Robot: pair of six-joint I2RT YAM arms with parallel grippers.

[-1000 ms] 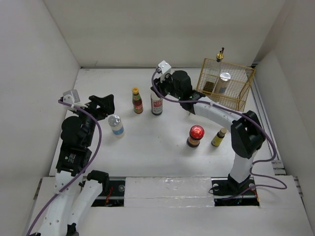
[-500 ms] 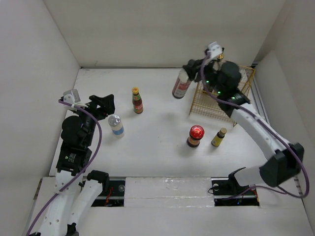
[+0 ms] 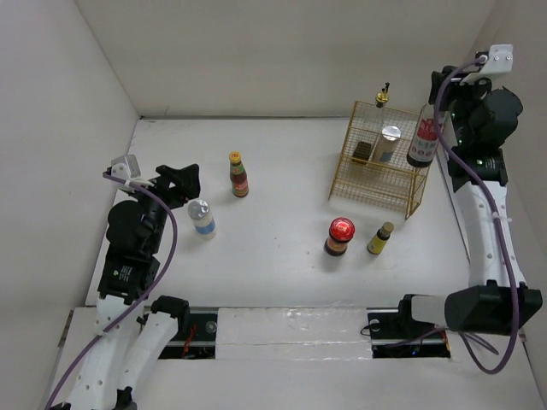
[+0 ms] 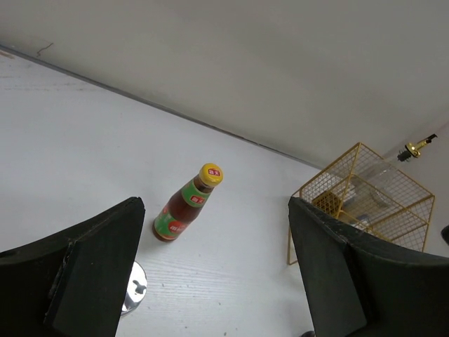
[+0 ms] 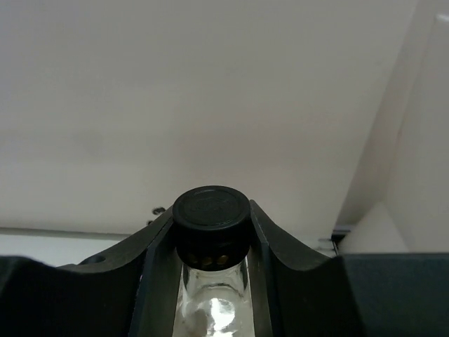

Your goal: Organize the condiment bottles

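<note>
Grip check: your right tool is pinching black-capped clear bottle by neck, bottle hanging under it, gold wire basket just beside. Your left tool is sitting spread, empty, yellow-capped bottle standing ahead of it.

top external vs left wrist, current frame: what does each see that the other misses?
Only top external: the right gripper shut on the black-capped bottle near the basket's right side, plus the red-lidded jar and the small yellow-labelled bottle on the table.
Only left wrist: a side-on look at the yellow-capped bottle and its green and red labels, framed by the open fingers of the left gripper.
Both: the yellow-capped bottle, the gold wire basket, the gold-capped bottle behind it, and the silver-lidded jar by the left gripper.
</note>
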